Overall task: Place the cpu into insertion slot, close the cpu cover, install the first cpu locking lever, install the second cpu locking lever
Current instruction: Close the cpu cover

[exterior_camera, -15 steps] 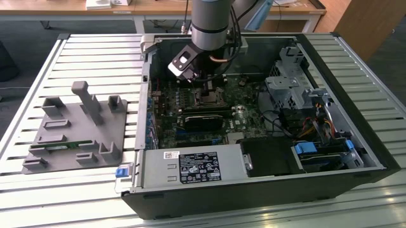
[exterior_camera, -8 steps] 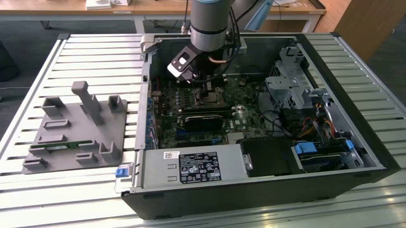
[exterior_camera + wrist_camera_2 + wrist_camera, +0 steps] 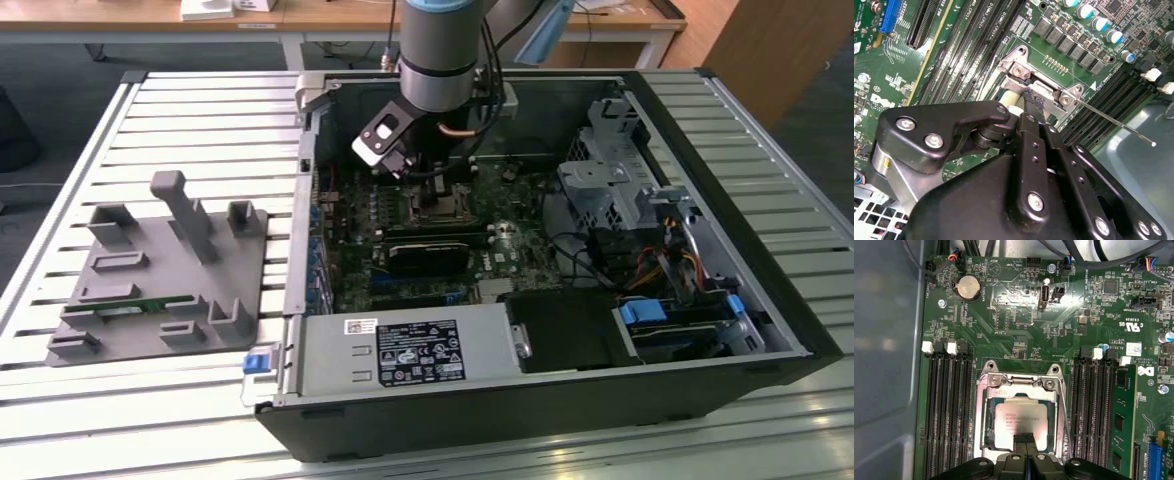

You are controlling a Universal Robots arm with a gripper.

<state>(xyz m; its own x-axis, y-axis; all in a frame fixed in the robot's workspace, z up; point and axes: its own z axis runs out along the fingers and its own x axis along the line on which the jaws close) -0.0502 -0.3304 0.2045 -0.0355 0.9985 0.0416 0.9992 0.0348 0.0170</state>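
First wrist view shows the cpu (image 3: pixel 1020 424) lying in its socket (image 3: pixel 987 426) within the cpu cover (image 3: pixel 1019 383), right at the hand (image 3: pixel 1025 440), pinched narrow, whereas second wrist view shows a locking lever (image 3: pixel 1114 122) sticking out free.

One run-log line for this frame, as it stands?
cpu: seated | cpu cover: down over it | pincer: shut, tip at cover edge | locking lever: sticking out, unlatched

Fine print on cpu (image 3: pixel 1020 424), motherboard (image 3: pixel 1019 325), power supply sticker (image 3: pixel 422 353); wording unclear.
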